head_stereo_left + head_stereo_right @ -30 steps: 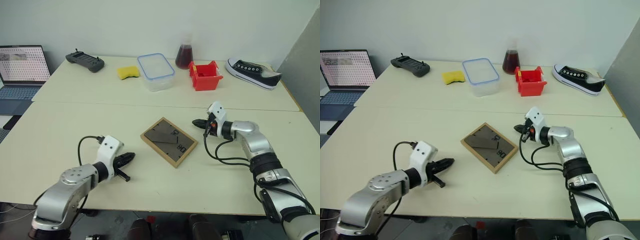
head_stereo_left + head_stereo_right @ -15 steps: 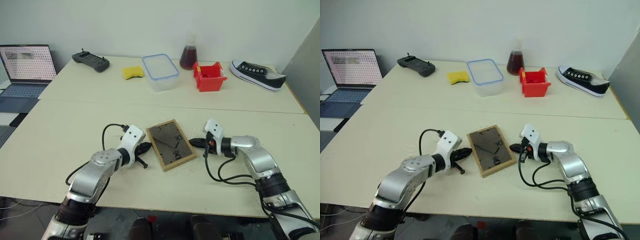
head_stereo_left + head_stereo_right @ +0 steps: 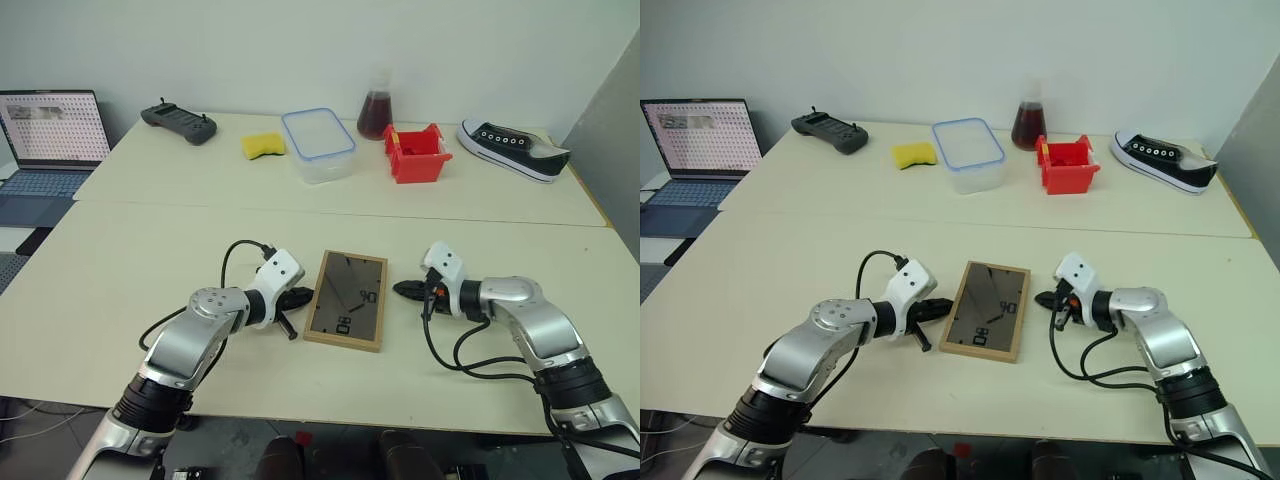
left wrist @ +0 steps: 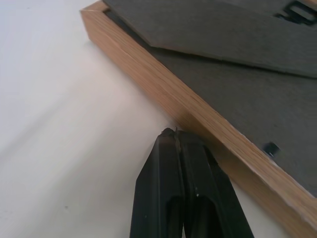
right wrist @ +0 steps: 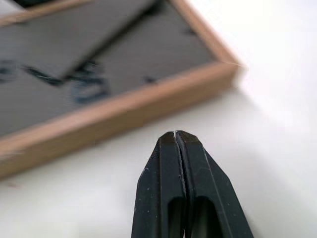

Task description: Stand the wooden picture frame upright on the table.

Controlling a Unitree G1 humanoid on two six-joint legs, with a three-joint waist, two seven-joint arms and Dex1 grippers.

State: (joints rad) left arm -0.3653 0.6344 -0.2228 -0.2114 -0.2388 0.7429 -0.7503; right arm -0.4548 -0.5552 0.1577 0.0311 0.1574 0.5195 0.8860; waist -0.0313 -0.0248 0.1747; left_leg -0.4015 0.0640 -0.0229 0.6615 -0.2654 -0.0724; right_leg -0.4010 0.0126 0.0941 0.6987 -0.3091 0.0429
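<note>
The wooden picture frame (image 3: pixel 347 299) lies flat on the table (image 3: pixel 130 250), dark back panel and folded stand facing up. My left gripper (image 3: pixel 303 296) is shut, and its tip sits at the frame's left long edge. The left wrist view shows those fingertips (image 4: pixel 174 133) right against the light-wood side of the frame (image 4: pixel 208 114). My right gripper (image 3: pixel 403 290) is also shut, pointing at the frame's right long edge with a small gap between. That gap shows in the right wrist view between the gripper (image 5: pixel 176 134) and the frame (image 5: pixel 114 111).
On the far table half stand a grey controller (image 3: pixel 177 120), yellow sponge (image 3: pixel 260 146), clear blue-rimmed container (image 3: pixel 318 144), flask of dark liquid (image 3: pixel 376 108), red bin (image 3: pixel 416 152) and a sneaker (image 3: pixel 512 147). A laptop (image 3: pixel 45 140) sits far left, a grey panel (image 3: pixel 612 130) at the right.
The frame has swung from a diagonal lie to nearly lengthwise. My left gripper moved right up to its left edge, and my right gripper drew back toward me, beside the frame's right edge.
</note>
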